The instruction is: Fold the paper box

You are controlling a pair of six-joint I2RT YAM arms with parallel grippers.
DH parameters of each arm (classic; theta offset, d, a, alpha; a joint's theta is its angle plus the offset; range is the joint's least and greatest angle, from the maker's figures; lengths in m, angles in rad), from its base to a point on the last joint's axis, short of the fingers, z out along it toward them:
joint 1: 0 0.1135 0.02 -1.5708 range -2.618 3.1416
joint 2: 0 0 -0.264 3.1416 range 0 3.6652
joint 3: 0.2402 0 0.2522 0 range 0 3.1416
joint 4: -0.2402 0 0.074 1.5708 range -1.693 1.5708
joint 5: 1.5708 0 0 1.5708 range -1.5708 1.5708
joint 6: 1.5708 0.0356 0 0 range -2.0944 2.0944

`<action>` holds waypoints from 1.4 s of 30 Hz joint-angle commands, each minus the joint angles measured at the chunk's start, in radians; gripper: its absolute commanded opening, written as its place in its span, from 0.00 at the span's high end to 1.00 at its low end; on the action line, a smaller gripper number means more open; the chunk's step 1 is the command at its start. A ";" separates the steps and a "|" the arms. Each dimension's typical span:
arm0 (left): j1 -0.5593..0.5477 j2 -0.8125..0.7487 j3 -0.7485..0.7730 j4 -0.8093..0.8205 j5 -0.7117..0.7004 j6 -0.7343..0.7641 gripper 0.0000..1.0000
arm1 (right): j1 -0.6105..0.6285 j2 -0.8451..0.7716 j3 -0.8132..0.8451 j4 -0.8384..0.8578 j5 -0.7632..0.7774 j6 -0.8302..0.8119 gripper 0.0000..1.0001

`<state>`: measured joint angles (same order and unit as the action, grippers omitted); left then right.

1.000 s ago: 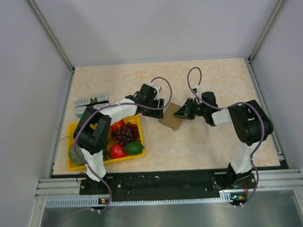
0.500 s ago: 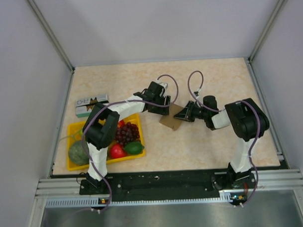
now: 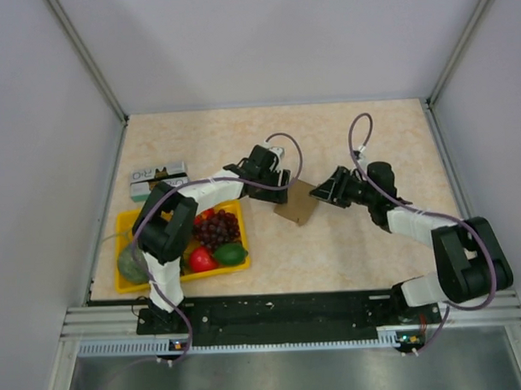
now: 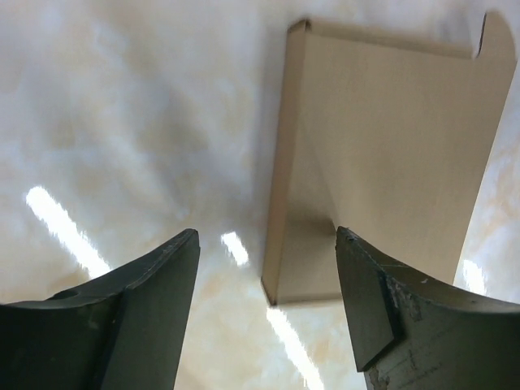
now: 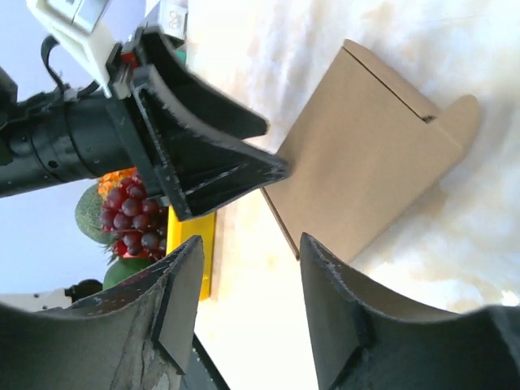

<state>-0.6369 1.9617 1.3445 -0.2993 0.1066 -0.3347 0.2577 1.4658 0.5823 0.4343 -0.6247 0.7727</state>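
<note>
Arms meeting over a flat paper box in mid-table

Left arm arches from its base over the yellow tray and reaches right; left gripper has its jaws spread and holds nothing, one fingertip over the box's near corner, contact unclear. Right arm stretches low and leftward with its elbow out to the right; right gripper is also spread and empty, just short of the box. The brown box lies flat between both grippers; seen from the left wrist, its long axis runs away from the fingers, rounded tab at the far end
</note>
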 commanded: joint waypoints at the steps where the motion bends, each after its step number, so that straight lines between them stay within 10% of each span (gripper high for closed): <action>1: -0.001 -0.190 -0.100 0.054 -0.011 0.000 0.27 | -0.040 -0.122 -0.104 -0.140 0.123 0.037 0.48; 18: -0.047 -0.785 -0.428 0.060 0.117 -0.096 0.24 | -0.043 0.232 -0.156 0.474 0.106 0.355 0.55; 31: -0.190 -0.902 -0.498 0.048 0.025 0.002 0.24 | -0.031 0.337 -0.088 0.575 0.069 0.510 1.00; 35: -0.268 -0.877 -0.470 0.022 -0.141 0.002 0.25 | -0.023 0.150 -0.102 0.265 0.115 0.535 1.00; 42: -0.273 -0.917 -0.472 0.068 -0.079 -0.089 0.25 | 0.048 -0.323 0.167 -0.938 0.554 0.381 1.00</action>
<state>-0.9085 1.0836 0.8455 -0.2882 0.0261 -0.3790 0.2844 1.3201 0.5789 0.1284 -0.3229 1.2274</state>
